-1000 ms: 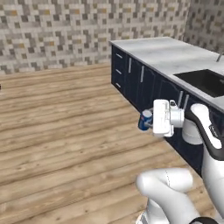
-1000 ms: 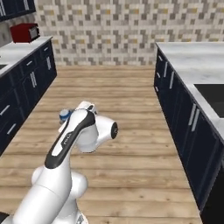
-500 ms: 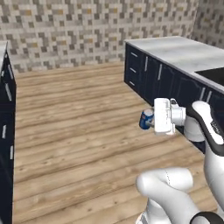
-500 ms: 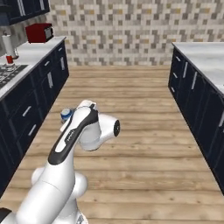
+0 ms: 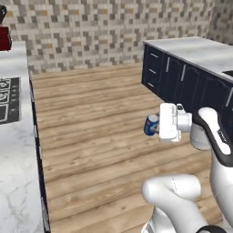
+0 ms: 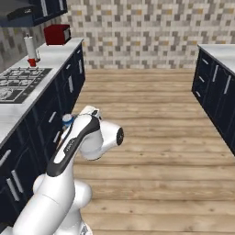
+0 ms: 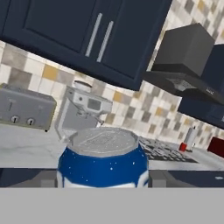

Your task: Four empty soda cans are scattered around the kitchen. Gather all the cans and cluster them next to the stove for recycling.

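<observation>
One blue soda can sits upright between the fingers, which close partway against its sides, carried in the air above the wood floor. At far left, the stove lies in the marble surface; a dark cabinet stands at right.

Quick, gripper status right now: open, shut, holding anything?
Gripper: shut on the blue soda can, carried upright above the wood floor.
</observation>
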### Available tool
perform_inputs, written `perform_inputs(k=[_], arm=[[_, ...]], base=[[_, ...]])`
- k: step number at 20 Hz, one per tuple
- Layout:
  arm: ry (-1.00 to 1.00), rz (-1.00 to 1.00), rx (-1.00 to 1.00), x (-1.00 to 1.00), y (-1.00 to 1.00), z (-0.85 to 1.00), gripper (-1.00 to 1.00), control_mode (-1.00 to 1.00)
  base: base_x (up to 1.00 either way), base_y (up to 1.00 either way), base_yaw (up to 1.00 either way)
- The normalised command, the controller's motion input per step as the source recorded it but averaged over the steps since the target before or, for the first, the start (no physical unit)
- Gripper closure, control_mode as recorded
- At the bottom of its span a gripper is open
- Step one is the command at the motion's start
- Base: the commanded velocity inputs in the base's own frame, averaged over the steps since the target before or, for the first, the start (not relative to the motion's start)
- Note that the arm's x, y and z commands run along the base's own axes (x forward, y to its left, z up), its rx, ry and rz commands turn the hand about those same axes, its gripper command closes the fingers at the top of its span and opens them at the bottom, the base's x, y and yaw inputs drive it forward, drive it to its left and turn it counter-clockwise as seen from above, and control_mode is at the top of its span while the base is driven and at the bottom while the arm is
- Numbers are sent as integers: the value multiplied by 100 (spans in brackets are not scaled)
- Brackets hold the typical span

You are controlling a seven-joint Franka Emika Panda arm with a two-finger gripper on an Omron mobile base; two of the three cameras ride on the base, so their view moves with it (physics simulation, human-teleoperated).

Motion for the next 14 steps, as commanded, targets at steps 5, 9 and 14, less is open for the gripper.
perform_inputs(k=[5,9,14], arm=[[0,0,0,0,0,0,100,100],[0,0,0,0,0,0,100,100],[0,0,0,0,0,0,100,100]], base=[[55,47,-1],[87,34,0],[91,35,0]])
